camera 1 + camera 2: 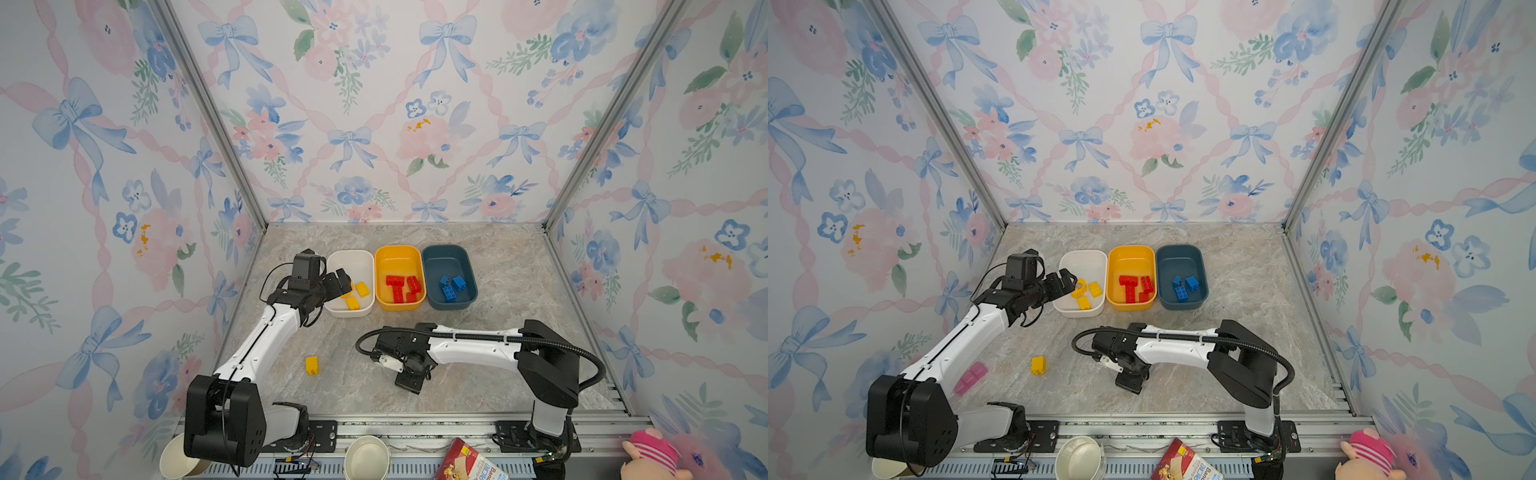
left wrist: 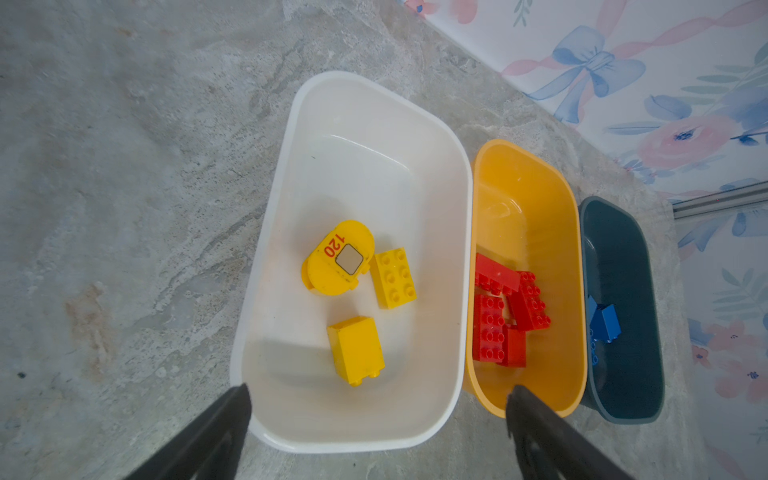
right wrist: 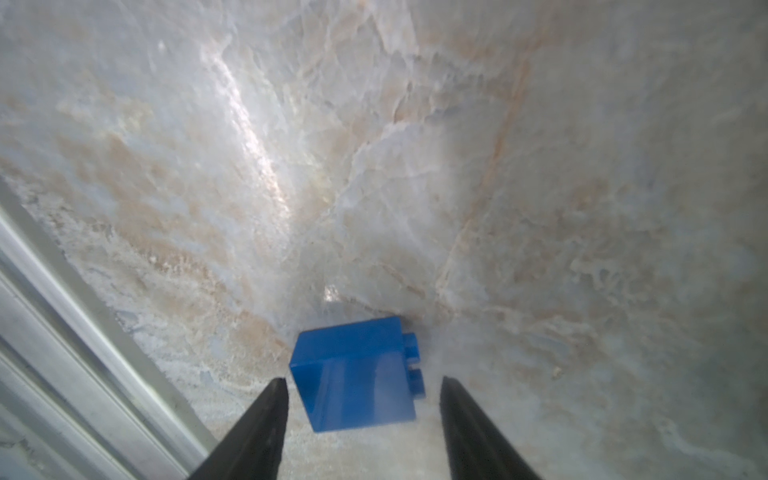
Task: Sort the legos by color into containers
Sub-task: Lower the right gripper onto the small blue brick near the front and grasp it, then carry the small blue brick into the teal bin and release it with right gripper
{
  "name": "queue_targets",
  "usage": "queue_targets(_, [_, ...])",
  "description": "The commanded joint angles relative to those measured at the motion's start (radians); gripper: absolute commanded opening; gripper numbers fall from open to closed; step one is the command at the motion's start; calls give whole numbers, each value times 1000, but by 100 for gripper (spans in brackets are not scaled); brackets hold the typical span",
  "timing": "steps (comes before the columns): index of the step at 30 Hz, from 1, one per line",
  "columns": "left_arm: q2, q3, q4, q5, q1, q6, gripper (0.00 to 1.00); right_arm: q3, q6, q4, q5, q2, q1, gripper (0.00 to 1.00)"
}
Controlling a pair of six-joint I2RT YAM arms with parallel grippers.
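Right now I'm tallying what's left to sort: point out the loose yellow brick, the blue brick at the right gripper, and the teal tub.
loose yellow brick [image 1: 312, 365]: in a top view, its middle.
blue brick [image 3: 357, 390]: right wrist view, smooth side face.
teal tub [image 1: 445, 261]: in a top view, bare inside, far end.

Staged robot-lab booth: floral bow-print wall panels [image 1: 374, 104] stood in silver aluminium frame [image 1: 210, 112]; grey marble-look surface [image 1: 498, 270] met slotted metal mounting rail [image 1: 415, 428].
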Motion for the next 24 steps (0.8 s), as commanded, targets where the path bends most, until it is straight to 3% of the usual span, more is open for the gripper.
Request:
queue_targets(1, [-16, -16, 13, 17, 7, -13, 98, 34, -18, -28, 20, 27, 18, 61])
queue_targets(13, [-18, -18, 13, 20, 8, -28, 98, 81, -39, -77, 34, 79, 24, 56])
queue_targets(24, [-9, -16, 14, 20, 8, -34, 98, 79, -36, -85, 46, 81, 24, 35])
